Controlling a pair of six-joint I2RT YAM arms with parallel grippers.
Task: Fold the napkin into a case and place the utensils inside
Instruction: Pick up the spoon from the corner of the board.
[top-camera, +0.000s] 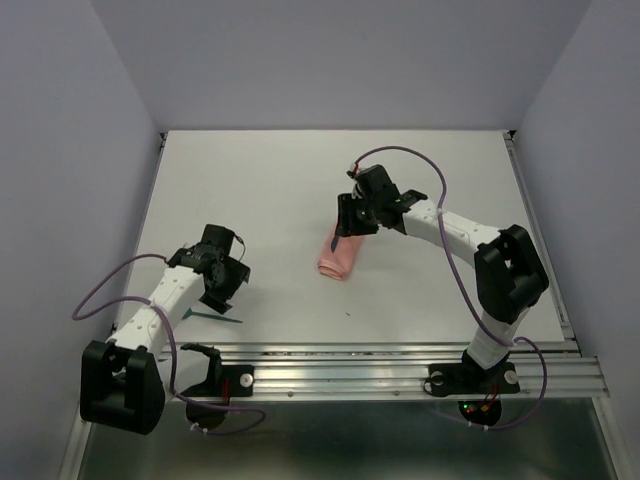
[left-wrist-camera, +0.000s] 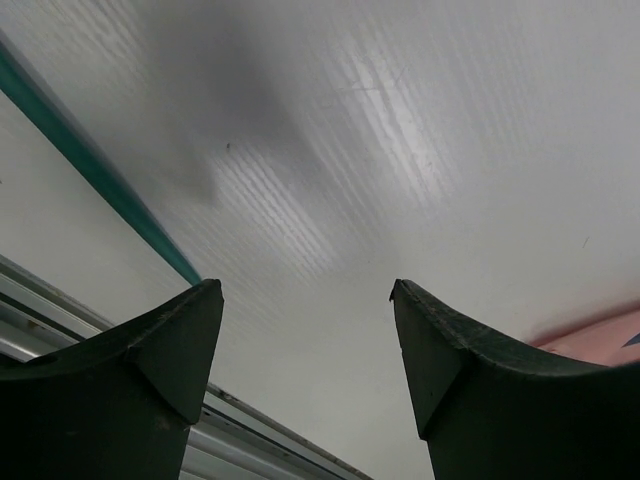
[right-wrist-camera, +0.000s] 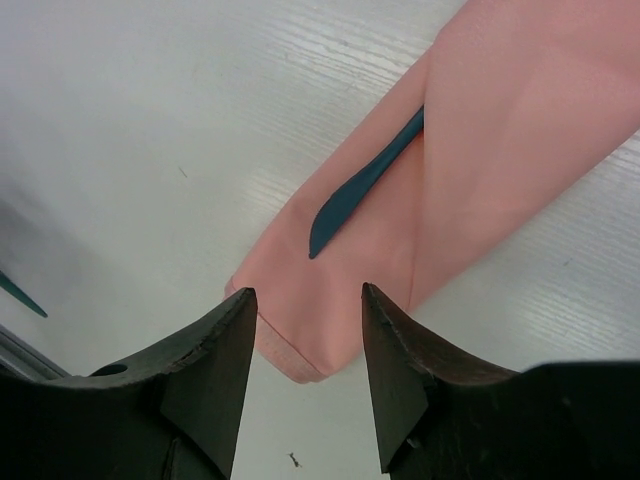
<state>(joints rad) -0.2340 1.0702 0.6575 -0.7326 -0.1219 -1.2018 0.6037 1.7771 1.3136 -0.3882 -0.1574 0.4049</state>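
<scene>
The salmon-pink napkin, folded into a narrow case (top-camera: 339, 257), lies near the table's middle. In the right wrist view the case (right-wrist-camera: 480, 150) has a teal utensil (right-wrist-camera: 362, 186) sticking out of its fold, blade tip showing. My right gripper (right-wrist-camera: 305, 300) is open and empty, hovering just over the case's near end; it also shows in the top view (top-camera: 352, 215). Another teal utensil (top-camera: 212, 317) lies on the table at the front left, seen as a teal strip (left-wrist-camera: 100, 180) in the left wrist view. My left gripper (left-wrist-camera: 305, 290) is open and empty beside it, also in the top view (top-camera: 222, 281).
The metal rail (top-camera: 400, 365) runs along the table's near edge, close to the left gripper (left-wrist-camera: 250, 425). Purple cables (top-camera: 440, 190) loop over both arms. White walls enclose the table on three sides.
</scene>
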